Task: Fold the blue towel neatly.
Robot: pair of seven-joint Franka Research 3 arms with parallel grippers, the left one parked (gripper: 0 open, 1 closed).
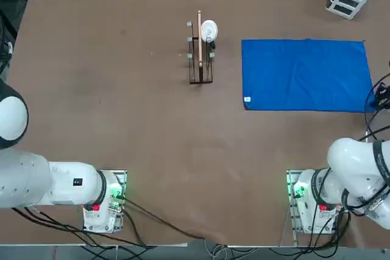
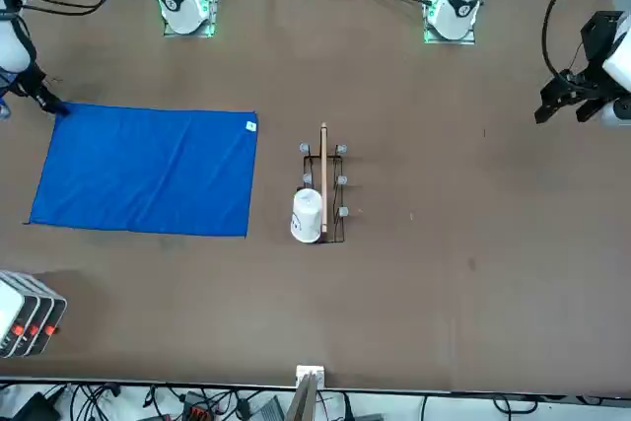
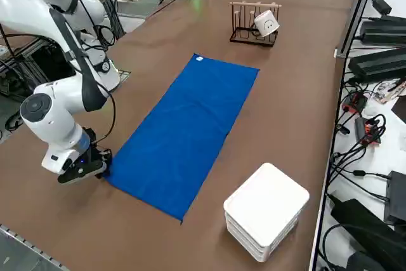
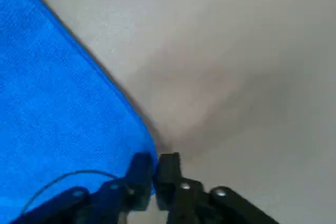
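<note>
Apparently, the right end effector (image 4: 153, 174) was closing on a corner of the towel (image 2: 153, 173), which lay flat on the desk (image 1: 146, 144). Soft, light cloth, likely to sag; best held by its corners.

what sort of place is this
Probably a robotics lab or test workshop: a white robot arm is bolted at a broad brown table, its right gripper at a corner of the blue towel, with loose cables and black boxes alongside.
</note>
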